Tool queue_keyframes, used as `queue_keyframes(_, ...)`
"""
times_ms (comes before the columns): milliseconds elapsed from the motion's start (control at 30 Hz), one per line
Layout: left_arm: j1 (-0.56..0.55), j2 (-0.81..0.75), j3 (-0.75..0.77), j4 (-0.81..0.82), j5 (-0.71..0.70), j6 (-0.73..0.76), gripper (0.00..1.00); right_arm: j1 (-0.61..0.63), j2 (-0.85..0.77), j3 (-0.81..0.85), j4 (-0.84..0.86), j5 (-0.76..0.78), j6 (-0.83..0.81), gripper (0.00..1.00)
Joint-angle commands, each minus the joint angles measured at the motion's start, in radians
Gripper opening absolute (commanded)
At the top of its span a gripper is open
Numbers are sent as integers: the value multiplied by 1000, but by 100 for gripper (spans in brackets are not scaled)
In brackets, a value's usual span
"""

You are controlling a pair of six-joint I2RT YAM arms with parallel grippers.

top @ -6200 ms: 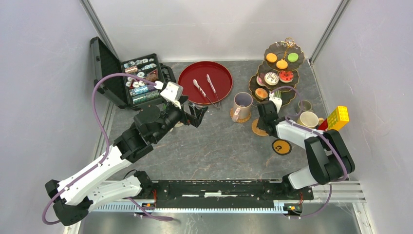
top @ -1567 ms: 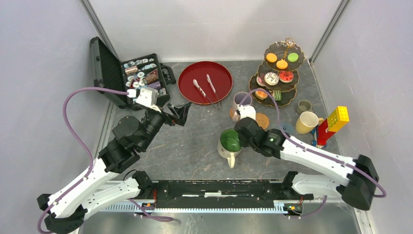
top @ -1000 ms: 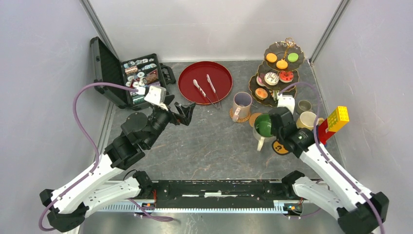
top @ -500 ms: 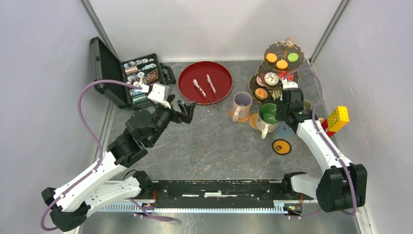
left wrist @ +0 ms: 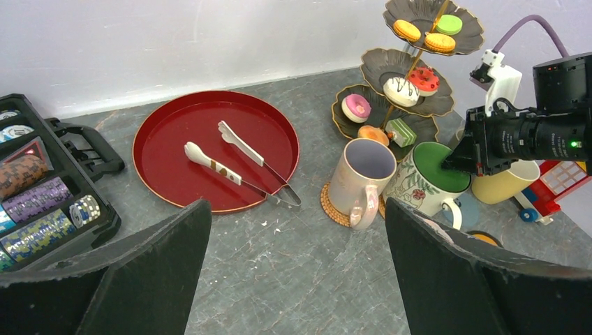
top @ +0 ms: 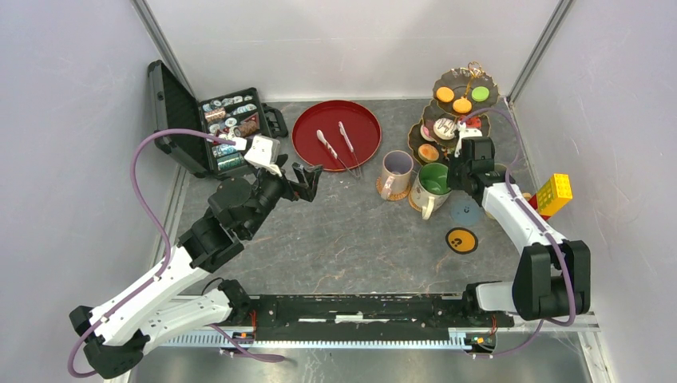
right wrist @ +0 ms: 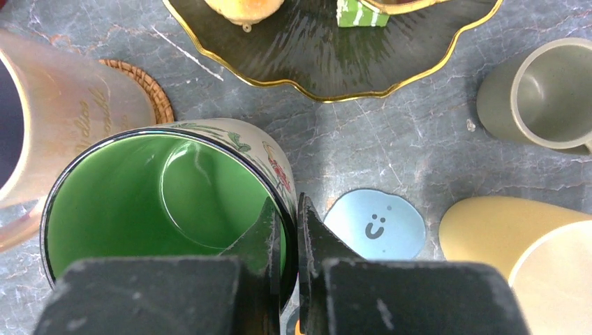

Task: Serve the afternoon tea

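My right gripper (right wrist: 290,218) is shut on the rim of the green-lined mug (right wrist: 167,202), one finger inside and one outside. The mug (top: 435,180) is beside the beige mug (top: 397,171), in front of the dark three-tier stand (top: 416,140). Whether it rests on the table I cannot tell. The stand holds small toy cakes, among them an orange one (top: 445,94) and a green one (top: 480,93). A yellow mug (right wrist: 516,251) and a small grey mug (right wrist: 541,98) stand to the right. My left gripper (top: 310,177) hangs open and empty over the table's middle left.
A round red tray (top: 307,132) with one pair of tongs (top: 329,148) lies at the back centre, and an open black case (top: 172,112) at the back left. A blue smiley coaster (right wrist: 377,225), an orange coaster (top: 461,240) and a yellow toy block (top: 555,194) lie near the right arm.
The right arm has carried the green-lined mug from the table's middle back and right to the spot beside the beige mug. The left arm has barely moved.
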Motion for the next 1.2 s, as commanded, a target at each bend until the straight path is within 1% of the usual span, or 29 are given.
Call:
queue_keyframes(0, 7, 1, 30, 23, -2, -32, 100, -5, -7, 94, 145, -20, 21, 0)
queue_keyframes(133, 7, 1, 30, 23, 1, -32, 100, -5, 10, 101, 140, 6, 23, 0)
queue_keyframes(367, 8, -3, 30, 23, 4, -33, 100, -5, 44, 101, 134, -3, 30, 0)
queue_keyframes(400, 8, -3, 30, 23, 4, -33, 100, -5, 45, 100, 131, -3, 30, 2)
queue_keyframes(467, 8, -7, 30, 23, 5, -35, 100, -5, 48, 99, 129, -9, 32, 12)
queue_keyframes(533, 8, -9, 30, 22, 6, -35, 100, -5, 48, 98, 126, -23, 34, 18)
queue_keyframes(633, 9, -14, 30, 23, 8, -36, 100, -5, 35, 111, 107, -39, 37, 32)
queue_keyframes(767, 8, -21, 31, 23, 13, -39, 100, -5, -22, 139, 50, -22, 34, 56)
queue_keyframes(833, 8, -29, 31, 23, 14, -41, 100, -5, -65, 145, 11, 12, 24, 66)
queue_keyframes(933, 8, -40, 31, 23, 17, -44, 100, -5, -153, 109, -40, 99, 6, 74)
queue_keyframes(1033, 7, -50, 30, 24, 25, -50, 100, -6, -246, 19, -70, 231, 5, 78)
queue_keyframes(1100, 7, -53, 30, 28, 32, -55, 100, -18, -291, -44, -88, 279, 51, 77)
queue_keyframes(1133, 7, -55, 28, 28, 34, -57, 100, -27, -311, -84, -85, 270, 81, 76)
queue_keyframes(1167, 7, -56, 27, 29, 37, -60, 100, -36, -327, -118, -77, 254, 115, 72)
